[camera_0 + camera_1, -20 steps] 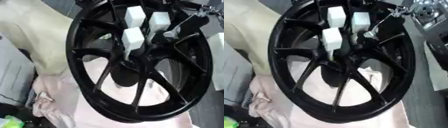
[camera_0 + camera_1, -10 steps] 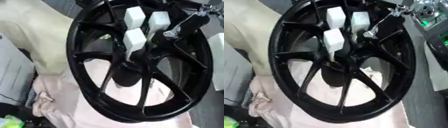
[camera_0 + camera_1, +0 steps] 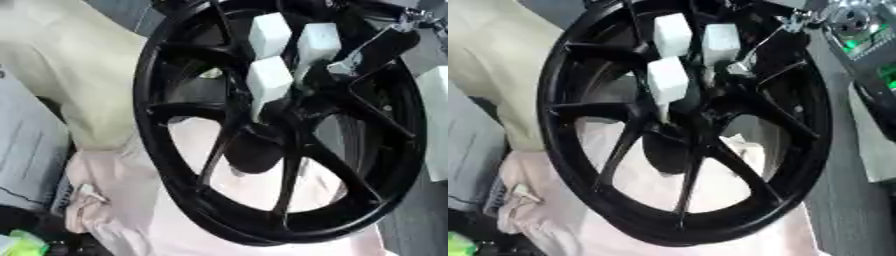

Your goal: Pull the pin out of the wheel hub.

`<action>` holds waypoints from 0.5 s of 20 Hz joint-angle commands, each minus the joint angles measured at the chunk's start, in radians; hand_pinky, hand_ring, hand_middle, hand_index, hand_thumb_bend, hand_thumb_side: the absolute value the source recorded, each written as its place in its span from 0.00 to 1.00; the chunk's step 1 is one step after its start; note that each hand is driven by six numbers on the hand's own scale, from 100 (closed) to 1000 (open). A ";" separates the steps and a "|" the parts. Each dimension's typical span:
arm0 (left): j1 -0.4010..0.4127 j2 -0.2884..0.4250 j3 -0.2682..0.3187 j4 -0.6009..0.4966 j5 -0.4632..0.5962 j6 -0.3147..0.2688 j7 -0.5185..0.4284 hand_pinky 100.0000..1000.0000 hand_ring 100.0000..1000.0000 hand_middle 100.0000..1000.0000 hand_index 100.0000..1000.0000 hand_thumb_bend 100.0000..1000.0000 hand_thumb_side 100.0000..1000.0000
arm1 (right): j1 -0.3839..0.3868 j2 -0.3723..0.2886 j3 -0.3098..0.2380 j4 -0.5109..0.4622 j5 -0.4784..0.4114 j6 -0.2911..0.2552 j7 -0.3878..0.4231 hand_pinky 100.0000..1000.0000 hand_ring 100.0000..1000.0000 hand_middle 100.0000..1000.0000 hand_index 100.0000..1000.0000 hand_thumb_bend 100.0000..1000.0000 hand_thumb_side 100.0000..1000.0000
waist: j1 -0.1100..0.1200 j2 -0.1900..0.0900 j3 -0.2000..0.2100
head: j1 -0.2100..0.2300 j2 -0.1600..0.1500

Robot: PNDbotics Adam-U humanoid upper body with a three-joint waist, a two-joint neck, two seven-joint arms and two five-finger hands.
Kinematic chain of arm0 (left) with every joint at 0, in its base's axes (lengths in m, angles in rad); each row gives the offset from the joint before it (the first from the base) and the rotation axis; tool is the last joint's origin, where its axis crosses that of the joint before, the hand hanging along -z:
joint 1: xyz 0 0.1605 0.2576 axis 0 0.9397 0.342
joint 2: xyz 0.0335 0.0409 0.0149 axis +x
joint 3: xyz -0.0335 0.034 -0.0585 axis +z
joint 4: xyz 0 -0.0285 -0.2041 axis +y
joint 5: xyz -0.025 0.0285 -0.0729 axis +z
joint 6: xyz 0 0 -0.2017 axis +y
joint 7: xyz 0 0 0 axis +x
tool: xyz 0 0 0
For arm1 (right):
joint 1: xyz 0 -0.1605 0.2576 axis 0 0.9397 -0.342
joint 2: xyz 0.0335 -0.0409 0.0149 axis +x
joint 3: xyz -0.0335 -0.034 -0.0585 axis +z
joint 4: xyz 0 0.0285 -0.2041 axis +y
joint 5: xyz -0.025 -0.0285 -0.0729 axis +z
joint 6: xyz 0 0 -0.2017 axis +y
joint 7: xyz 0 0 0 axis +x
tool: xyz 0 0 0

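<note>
A large black spoked wheel hub stands tilted and fills both views. Its dark centre boss sits where the spokes meet. My right hand, black and silver, reaches in from the upper right and hangs over the spokes just above that centre. A thin pale stem runs down from the lowest white block on the wheel toward the boss; I cannot tell if it is the pin. The grip is hidden by the spokes. My left hand shows in neither view.
A pink cloth lies under the wheel, with a cream cloth behind it at the left. A grey box stands at the left edge. A device with green lights and a white block are at the right.
The wheel has turned slightly counterclockwise. My right hand stays over the hub centre with the white blocks on the wheel in nearly the same place.
</note>
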 commanded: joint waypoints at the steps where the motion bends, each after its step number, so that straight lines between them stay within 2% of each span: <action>1: -0.004 0.017 0.005 -0.019 0.003 -0.002 -0.004 0.60 0.62 0.53 0.71 0.39 0.66 | -0.025 -0.029 -0.032 -0.040 -0.027 0.012 -0.005 0.69 0.53 0.14 0.39 0.21 0.08 | 0.008 -0.031 0.002 | 0.002 0.006; 10: -0.002 0.016 0.004 -0.019 0.004 0.001 -0.008 0.60 0.62 0.53 0.71 0.39 0.66 | -0.026 -0.034 -0.044 -0.068 -0.037 0.025 -0.014 0.68 0.53 0.12 0.38 0.21 0.06 | 0.008 -0.036 -0.002 | 0.002 0.006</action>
